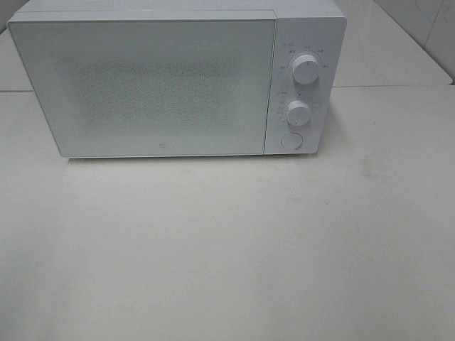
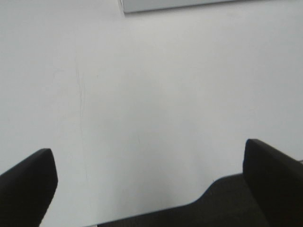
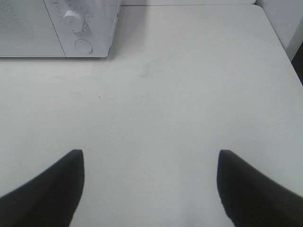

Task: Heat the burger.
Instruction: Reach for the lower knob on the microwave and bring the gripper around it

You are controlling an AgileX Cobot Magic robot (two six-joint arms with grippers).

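Though facing the closed microwave (image 1: 163, 85), gripped nothing.
Held left gripper (image 2: 149, 153) and right gripper (image 3: 150, 156) wide open, empty, over the white surface (image 1: 227, 249) in front of the microwave.

White table (image 1: 227, 270), white microwave (image 1: 178, 82) standing on it

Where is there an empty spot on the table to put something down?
The table in front of the microwave is bare. A bare strip also runs right of the microwave, beside its knobs. Only the back, where the microwave stands, is taken.
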